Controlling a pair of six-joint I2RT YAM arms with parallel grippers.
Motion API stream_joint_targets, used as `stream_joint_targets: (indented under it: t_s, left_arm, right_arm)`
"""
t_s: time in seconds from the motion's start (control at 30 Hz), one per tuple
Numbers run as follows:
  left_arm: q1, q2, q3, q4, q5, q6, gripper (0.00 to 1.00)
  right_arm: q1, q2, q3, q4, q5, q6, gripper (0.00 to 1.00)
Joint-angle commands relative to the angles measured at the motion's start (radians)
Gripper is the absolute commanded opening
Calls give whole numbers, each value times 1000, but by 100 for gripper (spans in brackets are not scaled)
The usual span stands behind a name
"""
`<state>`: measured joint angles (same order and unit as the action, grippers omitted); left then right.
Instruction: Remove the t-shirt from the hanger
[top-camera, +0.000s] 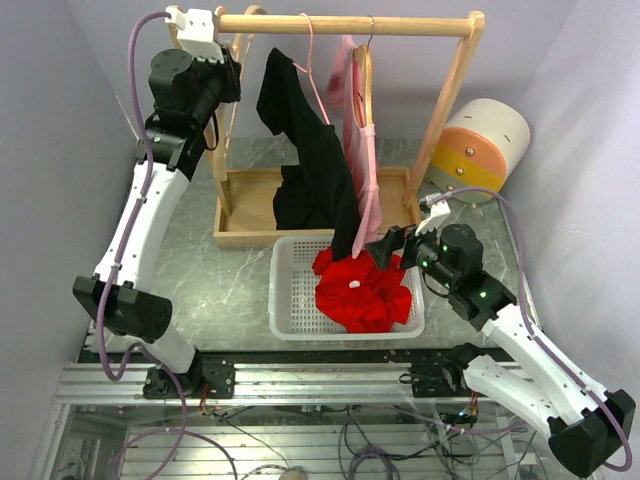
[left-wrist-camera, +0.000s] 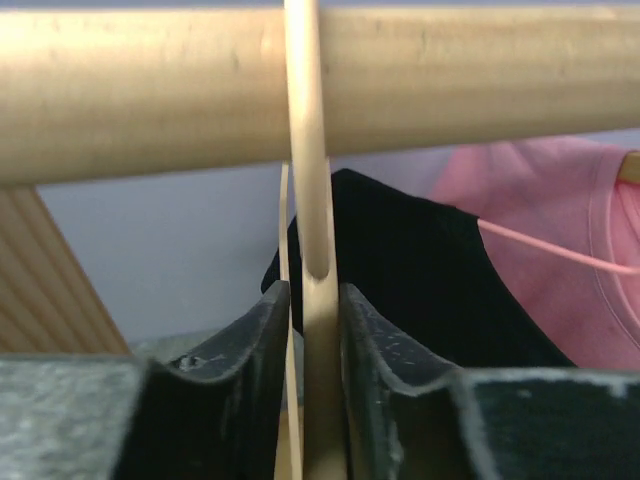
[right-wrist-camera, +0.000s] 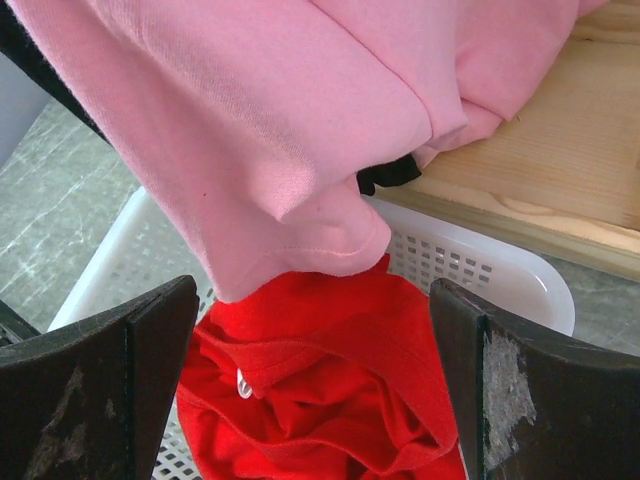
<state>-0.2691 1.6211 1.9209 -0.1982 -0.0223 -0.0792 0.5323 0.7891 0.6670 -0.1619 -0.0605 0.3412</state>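
**A:** So where's the pink t-shirt (right-wrist-camera: 250, 110) at? Has it been grabbed?

**B:** Not yet. It's hung on a wooden hanger (top-camera: 362, 85) from the rail (top-camera: 345, 24), with the hem dangled over the white basket (top-camera: 285, 290). The right gripper (right-wrist-camera: 312, 290) is parked at that hem with its jaws spread wide and nothing pinched, probably lined up for a downward tug.

**A:** And the left gripper (left-wrist-camera: 315, 292)?

**B:** Held up at the rail's left end, jaws set narrowly around a bare hanger (left-wrist-camera: 312, 200) — whether it's actually squeezed can't be told. A black t-shirt (top-camera: 310, 150) is draped half off a pink hanger (top-camera: 312, 80), and a red t-shirt (top-camera: 360, 290) is heaped in the basket. Everything's stood on a grey marbled table (top-camera: 230, 290), boxed in by plain pale walls.
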Motion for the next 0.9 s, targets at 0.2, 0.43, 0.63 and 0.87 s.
stream_joint_targets:
  t_s: [0.2, 0.43, 0.63, 0.87]
  left_arm:
    - [7, -166, -100, -34, -19, -34, 75]
    - [7, -292, -136, -44, -86, -30, 87]
    - [5, -374, -103, -76, -57, -40, 92]
    - [-206, -364, -6, -62, -4, 23, 89]
  right_arm:
    - [5, -22, 5, 0, 35, -3, 100]
    - [4, -2, 45, -18, 93, -19, 100]
    - [5, -2, 62, -34, 208, -5, 100]
    - [5, 4, 101, -60, 281, 3, 100]
